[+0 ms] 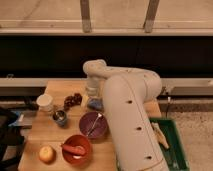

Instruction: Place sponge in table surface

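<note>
The bluish sponge (95, 104) is at the back middle of the wooden table (50, 131), just beyond the purple plate. My gripper (93, 96) hangs straight down from the white arm (125, 95), directly over the sponge and at its top. Whether the sponge rests on the wood or is held just above it cannot be told.
A white cup (45, 102), a dark red cluster (73, 99) and a metal can (60, 118) stand on the left. A purple plate with a fork (93, 124), a red bowl (76, 149) and a yellow fruit (47, 153) lie nearer. A green bin (171, 145) sits right of the table.
</note>
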Available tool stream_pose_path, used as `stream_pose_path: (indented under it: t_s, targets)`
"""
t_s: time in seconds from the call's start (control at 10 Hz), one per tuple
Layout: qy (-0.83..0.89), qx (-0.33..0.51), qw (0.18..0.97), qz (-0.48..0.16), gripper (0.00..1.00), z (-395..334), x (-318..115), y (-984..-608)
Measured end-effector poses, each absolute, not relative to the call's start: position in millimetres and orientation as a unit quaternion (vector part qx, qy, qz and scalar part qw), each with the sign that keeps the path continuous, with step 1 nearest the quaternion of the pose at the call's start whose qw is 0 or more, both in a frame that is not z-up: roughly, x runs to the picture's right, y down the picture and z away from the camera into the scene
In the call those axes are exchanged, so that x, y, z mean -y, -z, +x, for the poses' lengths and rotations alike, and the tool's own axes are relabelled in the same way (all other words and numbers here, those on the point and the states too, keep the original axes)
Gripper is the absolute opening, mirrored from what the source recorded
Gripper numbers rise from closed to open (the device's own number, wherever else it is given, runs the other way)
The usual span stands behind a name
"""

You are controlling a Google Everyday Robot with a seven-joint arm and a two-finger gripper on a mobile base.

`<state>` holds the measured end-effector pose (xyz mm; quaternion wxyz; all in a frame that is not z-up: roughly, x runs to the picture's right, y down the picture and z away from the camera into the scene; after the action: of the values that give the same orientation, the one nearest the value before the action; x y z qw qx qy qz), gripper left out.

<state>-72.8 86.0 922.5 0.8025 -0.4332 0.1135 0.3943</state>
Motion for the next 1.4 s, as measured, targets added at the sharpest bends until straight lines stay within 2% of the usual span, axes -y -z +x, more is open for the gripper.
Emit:
stream_pose_path:
  t_s: [0.1,0.2,0.8,0.9,1.1,1.4]
  targets:
    - [-0.394,-0.117,0.804,-0.430,0.71,-68,-86,-922]
    - [-0.396,-0.120,0.805,-0.426,0.59,-63,-87,-922]
    - [-0.408,-0.117,0.805,-0.415,0.03,-61,-86,-922]
    - [-0.412,-0.114,0.805,-0.411,0.00,-60,-83,-920]
    - [-0.420,-0.104,0.811,-0.395,0.00,-61,-66,-909]
    - [-0.432,-0.083,0.825,-0.356,0.00,-61,-20,-873]
